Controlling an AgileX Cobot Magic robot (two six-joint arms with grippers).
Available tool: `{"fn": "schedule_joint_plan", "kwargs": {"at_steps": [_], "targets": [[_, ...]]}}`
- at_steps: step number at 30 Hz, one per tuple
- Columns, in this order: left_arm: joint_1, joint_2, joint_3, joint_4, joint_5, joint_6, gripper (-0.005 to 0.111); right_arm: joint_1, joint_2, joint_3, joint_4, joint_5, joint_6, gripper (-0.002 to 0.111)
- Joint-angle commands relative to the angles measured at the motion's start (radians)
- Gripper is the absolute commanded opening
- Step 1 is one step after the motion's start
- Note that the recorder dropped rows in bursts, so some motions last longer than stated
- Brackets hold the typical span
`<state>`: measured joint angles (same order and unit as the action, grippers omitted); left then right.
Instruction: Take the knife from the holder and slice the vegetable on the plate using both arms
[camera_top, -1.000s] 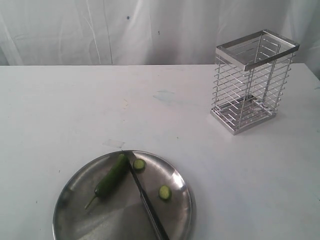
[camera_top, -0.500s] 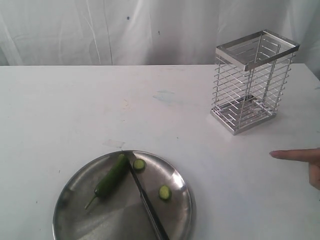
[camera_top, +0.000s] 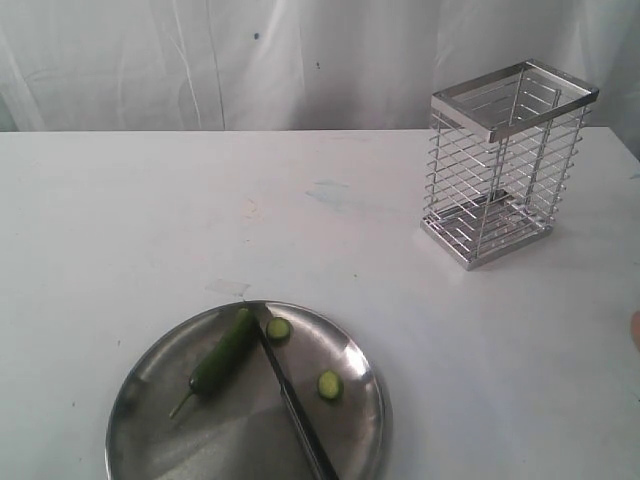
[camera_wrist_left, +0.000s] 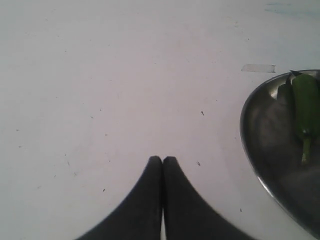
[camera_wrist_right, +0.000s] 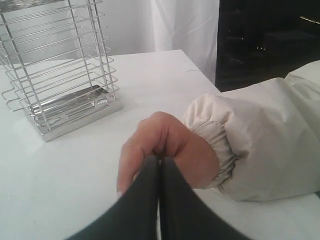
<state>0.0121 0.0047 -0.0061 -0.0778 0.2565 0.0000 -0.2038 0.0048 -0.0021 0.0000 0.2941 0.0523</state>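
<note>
Left end effector (camera_wrist_left: 162, 161): shut tight, tips pressed together, gripping nothing, hovering over bare white bench (camera_top: 130, 220) just beside plate (camera_top: 160, 430). Plate at near left of bench in exterior view. Vegetable (camera_top: 222, 352) lying on plate's left half, stem toward near side, cut end toward far rim. Knife (camera_top: 292, 400) flat on plate just right of vegetable, running diagonally from far rim to near edge, free of both end effectors. Two round slices (camera_top: 279, 328) on plate right of knife. Holder (camera_top: 505, 165) upright at far right of bench, well apart from plate. Right end effector (camera_wrist_right: 160, 159): shut, gripping nothing, near holder; person's hand (camera_wrist_right: 165, 142) in pale sleeve (camera_wrist_right: 260, 145) just behind its tips, contact impossible to tell.
</note>
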Motion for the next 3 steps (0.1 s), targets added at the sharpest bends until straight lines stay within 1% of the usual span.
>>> {"fn": "schedule_joint_plan", "kwargs": {"at_steps": [1,3], "targets": [[-0.005,-0.005,0.006,-0.011,0.006,0.0,0.0,-0.006,-0.005,0.002,0.0,-0.003,0.003,0.0],[-0.005,-0.005,0.006,-0.011,0.006,0.0,0.0,-0.006,-0.005,0.002,0.0,-0.003,0.003,0.0]]}}
